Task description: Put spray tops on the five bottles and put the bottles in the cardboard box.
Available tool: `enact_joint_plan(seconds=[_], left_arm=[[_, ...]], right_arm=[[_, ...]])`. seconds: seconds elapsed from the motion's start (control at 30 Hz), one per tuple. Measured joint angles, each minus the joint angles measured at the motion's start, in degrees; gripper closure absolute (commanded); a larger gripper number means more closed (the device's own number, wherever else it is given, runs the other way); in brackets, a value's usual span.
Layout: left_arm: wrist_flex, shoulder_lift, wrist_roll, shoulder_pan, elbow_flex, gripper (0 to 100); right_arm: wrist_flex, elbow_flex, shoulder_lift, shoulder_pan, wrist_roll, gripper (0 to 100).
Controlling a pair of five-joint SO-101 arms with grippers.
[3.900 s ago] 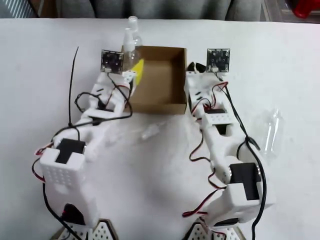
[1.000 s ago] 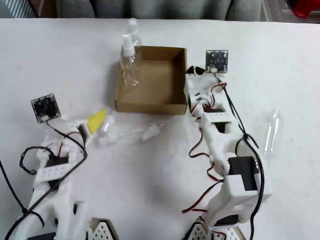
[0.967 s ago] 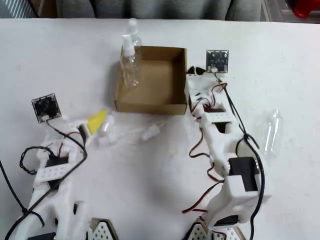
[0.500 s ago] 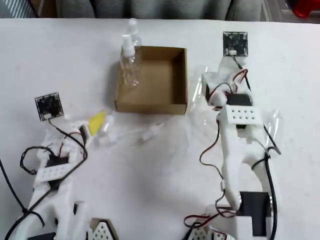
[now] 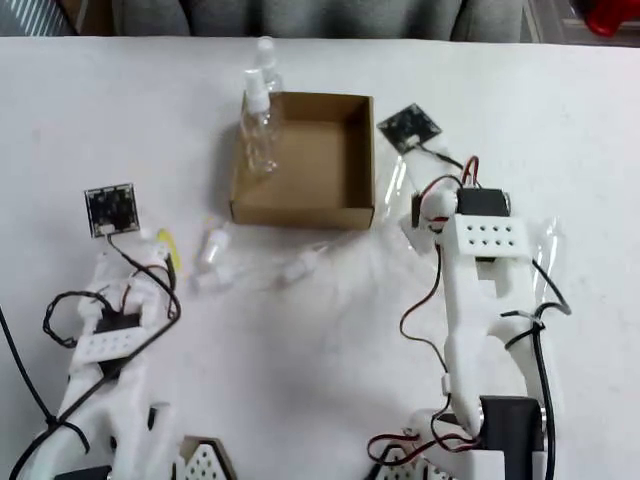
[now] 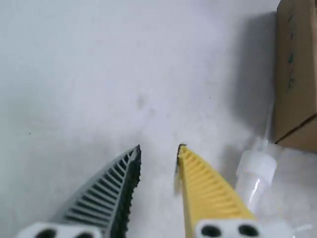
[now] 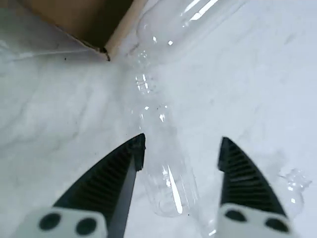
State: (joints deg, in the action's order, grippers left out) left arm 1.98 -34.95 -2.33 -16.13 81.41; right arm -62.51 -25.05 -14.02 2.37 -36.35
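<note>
Lying inside spread right end effector (image 7: 182,144), bottle (image 7: 168,183), seemingly untouched

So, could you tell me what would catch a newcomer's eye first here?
Probably the cardboard box at centre, with two topped spray bottles standing inside at its left wall. Beside the box, the right gripper hangs open over a clear bottle lying on its side, and a loose spray top lies in front of the box.

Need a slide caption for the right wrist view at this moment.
Right claw open over a clear bottle lying on the table, near a corner of the cardboard box.
</note>
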Motion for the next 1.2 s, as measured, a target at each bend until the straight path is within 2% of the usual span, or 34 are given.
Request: enact_joint_plan(seconds=[0.13, 0.27, 0.57, 0.7, 0.87, 1.1, 1.2], left_arm=[[0.0, 0.0, 0.0, 0.18, 0.0, 88], [0.0, 0.0, 0.18, 0.18, 0.0, 88], [0.0, 0.0, 0.18, 0.18, 0.0, 88], [0.0, 0.0, 0.18, 0.18, 0.0, 88], [0.0, 0.0, 0.18, 0.18, 0.0, 88], [0.0, 0.0, 0.18, 0.18, 0.0, 88], [0.0, 0.0, 0.18, 0.18, 0.0, 88]], right_arm=[[-0.44, 0.18, 1.58, 0.0, -6.42, 67.3], [-0.44, 0.53, 9.93, 0.0, -11.08, 63.9], [-0.44, 8.79, 25.58, 0.0, -11.96, 63.6], [-0.79, 10.46, 26.2, -0.09, -11.96, 63.6], [-8.62, 14.33, 23.91, -0.26, -11.87, 63.6], [-22.77, 24.26, 19.6, -0.26, -1.58, 64.3], [-25.14, 27.6, 19.43, -0.26, 3.34, 73.2]])
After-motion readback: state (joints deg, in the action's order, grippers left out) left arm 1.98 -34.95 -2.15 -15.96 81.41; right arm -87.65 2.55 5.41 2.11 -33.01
